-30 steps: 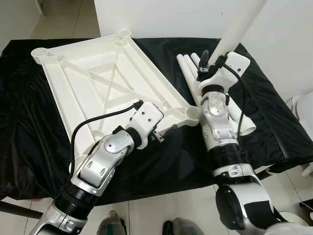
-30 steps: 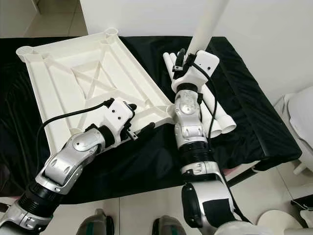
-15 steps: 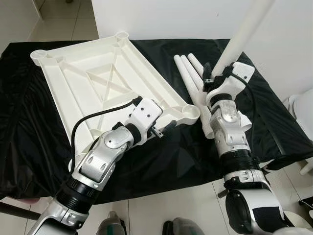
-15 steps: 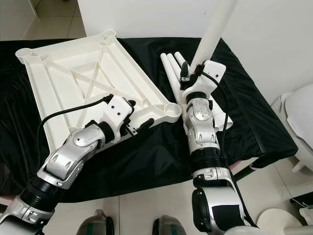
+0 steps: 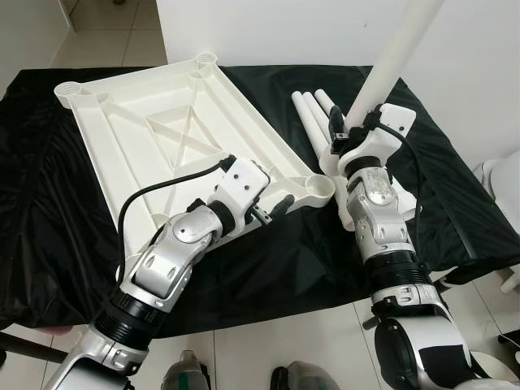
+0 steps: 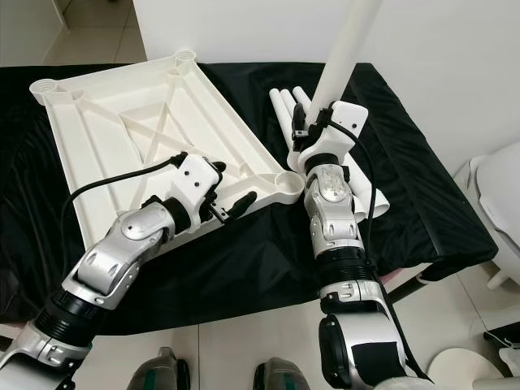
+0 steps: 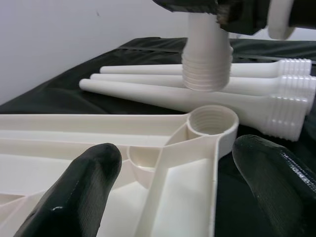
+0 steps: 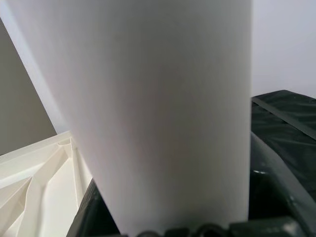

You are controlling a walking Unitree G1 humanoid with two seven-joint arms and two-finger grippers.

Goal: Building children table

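**White plastic tabletop lying underside-up on black cloth, one leg held above its corner socket**

White moulded plastic makes up the tabletop (image 5: pixel 175 138), which lies upside down with its ribs facing up on a surface draped in black cloth (image 5: pixel 49 236). Round sockets sit at its corners. The near-right corner socket (image 7: pixel 213 120) is threaded inside and holds nothing; the far sockets also look hollow.

The right gripper (image 5: pixel 351 128) is clamped on a long white table leg (image 5: pixel 396 50), holding it nearly upright, slightly tilted. In the left wrist view the leg's threaded end (image 7: pixel 206 66) hangs just above that corner socket, apart from it and a little off to one side.

The left gripper (image 7: pixel 170 185) hovers at the tabletop's near edge beside the same corner, its two black fingers (image 7: pixel 74 195) spread apart, in the air above the rim.

Three more white legs (image 5: pixel 317 114) lie side by side on the cloth behind the held one, threaded ends (image 7: pixel 289 111) together.

No writing, labels or brand marks can be read on any part.
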